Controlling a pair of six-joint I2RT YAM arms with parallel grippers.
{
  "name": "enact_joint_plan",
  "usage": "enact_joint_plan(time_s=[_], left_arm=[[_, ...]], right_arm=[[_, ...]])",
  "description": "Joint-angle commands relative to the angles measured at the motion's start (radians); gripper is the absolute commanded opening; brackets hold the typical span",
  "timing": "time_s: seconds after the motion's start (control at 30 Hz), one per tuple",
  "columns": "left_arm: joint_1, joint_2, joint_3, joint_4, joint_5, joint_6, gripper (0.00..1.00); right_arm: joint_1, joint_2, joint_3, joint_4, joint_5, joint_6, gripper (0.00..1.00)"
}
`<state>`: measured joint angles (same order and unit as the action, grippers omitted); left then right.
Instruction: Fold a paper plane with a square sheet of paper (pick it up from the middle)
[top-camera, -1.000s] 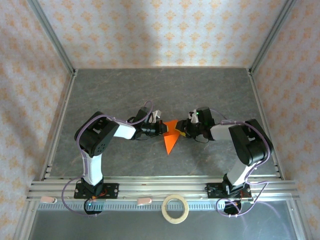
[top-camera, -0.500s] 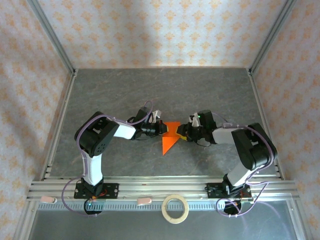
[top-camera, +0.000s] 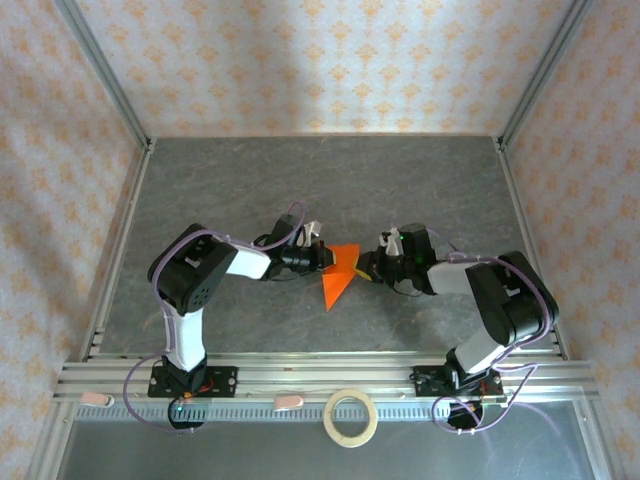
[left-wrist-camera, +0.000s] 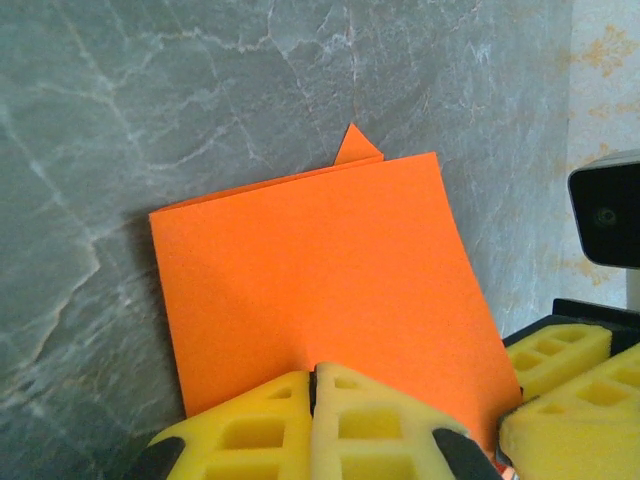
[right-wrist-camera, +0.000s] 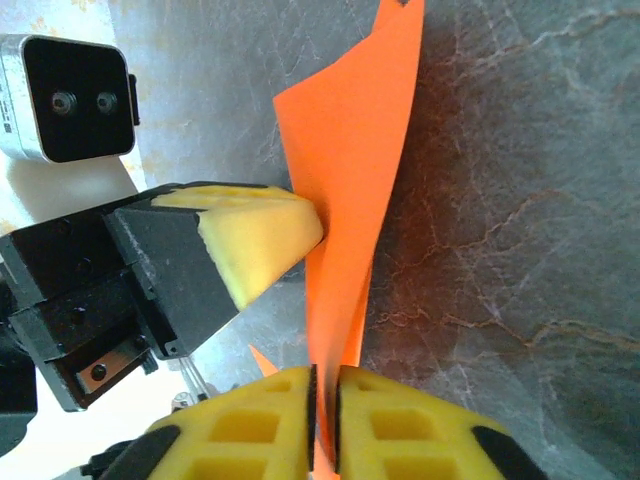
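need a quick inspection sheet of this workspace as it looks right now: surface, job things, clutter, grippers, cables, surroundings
surface: grey marbled tabletop, no spills or marks seen
job's things: bright orange folded paper plane mid-table between the two grippers, pointed end toward the arm bases
clutter: pale tape ring on the near ledge, apart from the paper
grippers: left gripper shut, yellow pad tips against the paper; right gripper closing on the paper's edge
cables: lilac cables loop along both arms, none lying on the paper
surroundings: cream wallpaper with an orange pattern, aluminium frame rails
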<state>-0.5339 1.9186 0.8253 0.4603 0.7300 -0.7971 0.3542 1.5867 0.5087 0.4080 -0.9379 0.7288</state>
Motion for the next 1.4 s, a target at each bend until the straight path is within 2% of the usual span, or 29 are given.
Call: enact_joint_plan(time_s=[0.0, 0.07, 0.13, 0.23, 0.37, 0.57, 0.7, 0.83, 1.0, 1.17, 1.37], left_arm=[[0.007, -0.061, -0.014, -0.008, 0.022, -0.041, 0.0], [0.008, -0.093, -0.005, -0.003, 0.018, -0.052, 0.02], [0.008, -0.126, 0.003, -0.015, 0.003, -0.053, 0.09], [0.006, -0.168, 0.011, -0.05, -0.015, -0.041, 0.11], [-0.009, -0.197, -0.016, -0.066, -0.031, -0.039, 0.07], [-0.044, -0.175, -0.055, -0.081, -0.071, -0.032, 0.0], [-0.05, -0.143, -0.057, -0.105, -0.105, -0.012, 0.0], [-0.055, -0.082, -0.064, -0.064, -0.075, -0.016, 0.0], [-0.056, -0.039, -0.072, -0.069, -0.084, 0.001, 0.0], [-0.057, -0.017, -0.067, -0.1, -0.09, 0.034, 0.0], [-0.057, -0.015, -0.053, -0.135, -0.102, 0.059, 0.0]], right_arm=[[-0.003, 0.007, 0.011, -0.034, 0.05, -0.008, 0.08], [-0.003, 0.003, 0.006, -0.046, 0.074, -0.004, 0.05], [-0.001, -0.002, -0.013, -0.014, 0.095, 0.039, 0.03], [0.006, -0.024, -0.033, -0.003, 0.15, 0.088, 0.02], [0.033, -0.068, -0.101, 0.114, 0.208, 0.211, 0.01], [0.09, -0.112, -0.171, 0.188, 0.302, 0.328, 0.01], [0.106, -0.128, -0.199, 0.228, 0.312, 0.374, 0.02], [0.111, -0.124, -0.206, 0.291, 0.265, 0.392, 0.03], [0.11, -0.117, -0.177, 0.274, 0.216, 0.338, 0.12], [0.083, -0.064, -0.131, 0.227, 0.154, 0.258, 0.27], [0.042, -0.006, -0.069, 0.189, 0.083, 0.171, 0.33]])
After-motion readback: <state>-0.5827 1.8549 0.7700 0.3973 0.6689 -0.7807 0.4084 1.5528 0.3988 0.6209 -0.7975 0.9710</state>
